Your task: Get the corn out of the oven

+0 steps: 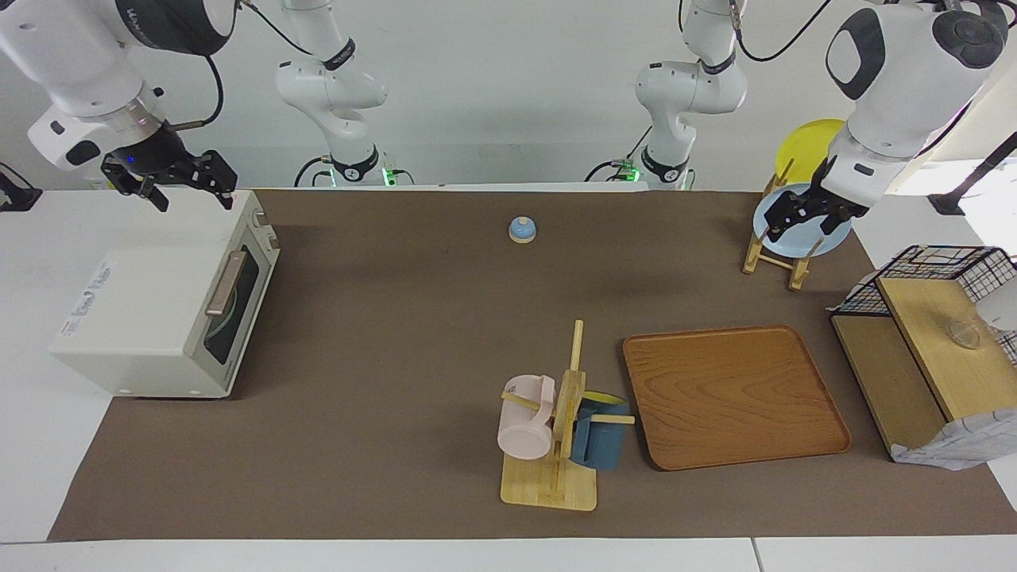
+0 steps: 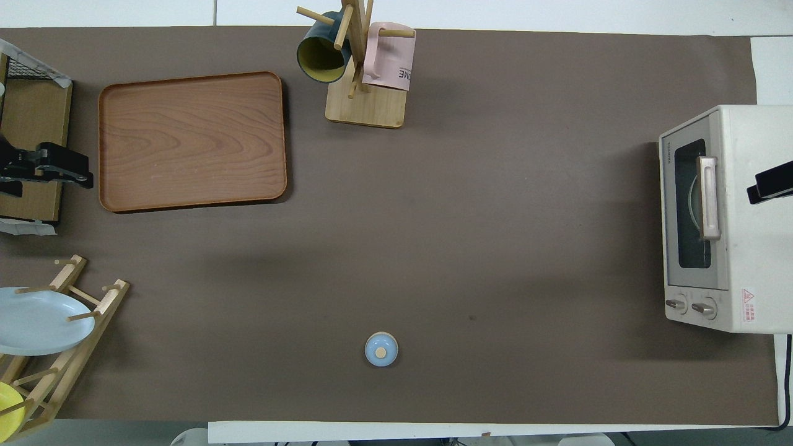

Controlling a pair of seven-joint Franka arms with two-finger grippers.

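The off-white oven (image 1: 135, 318) stands at the right arm's end of the table, its dark glass door shut and its tan bar handle (image 1: 226, 283) facing the table's middle. It also shows in the overhead view (image 2: 746, 248). The corn is hidden; only a curved pale rim shows through the glass. My right gripper (image 1: 193, 199) is open and empty, up over the oven's top (image 2: 771, 183). My left gripper (image 1: 806, 222) is open and empty, up in front of the plate rack at the left arm's end (image 2: 62, 170).
A wooden tray (image 1: 731, 397) lies beside a mug tree (image 1: 556, 429) with a pink and a blue mug. A small blue bell (image 1: 522, 229) sits near the robots. A plate rack (image 1: 775, 254) holds a light blue and a yellow plate. A black wire basket (image 1: 953, 270) stands over wooden boards.
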